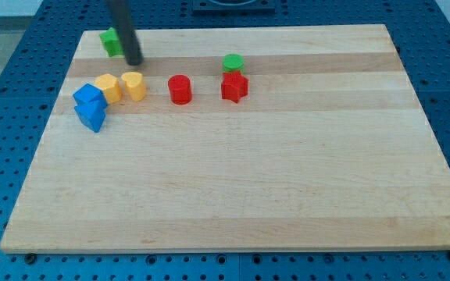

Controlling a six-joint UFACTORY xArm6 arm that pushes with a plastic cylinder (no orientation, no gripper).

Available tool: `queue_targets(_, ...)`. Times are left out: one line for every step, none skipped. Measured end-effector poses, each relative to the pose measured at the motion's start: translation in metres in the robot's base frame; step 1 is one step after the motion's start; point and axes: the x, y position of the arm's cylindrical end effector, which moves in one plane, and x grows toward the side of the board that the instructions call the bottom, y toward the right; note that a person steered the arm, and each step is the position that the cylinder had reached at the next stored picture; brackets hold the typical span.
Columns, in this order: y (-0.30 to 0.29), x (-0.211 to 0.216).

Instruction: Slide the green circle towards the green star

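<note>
The green circle (233, 63) sits on the board near the view's top, touching the red star (234, 87) just below it. The green star (111, 41) lies at the view's top left, partly hidden by my rod. My tip (134, 62) rests on the board just right of and below the green star, far to the left of the green circle.
A red cylinder (180, 89) stands left of the red star. Two yellow blocks (108, 87) (133, 84) sit side by side at the left, with two blue blocks (89, 96) (92, 115) beside them. The wooden board (233, 187) lies on a blue perforated table.
</note>
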Motion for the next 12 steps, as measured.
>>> queue_targets(0.062, -0.011)
queue_targets(0.123, -0.019)
queue_targets(0.165, -0.003)
queue_targets(0.196, 0.023)
queue_targets(0.191, 0.034)
queue_targets(0.161, 0.034)
queue_targets(0.136, 0.034)
queue_targets(0.115, 0.034)
queue_targets(0.092, 0.034)
queue_targets(0.068, 0.034)
queue_targets(0.045, 0.034)
queue_targets(0.029, 0.034)
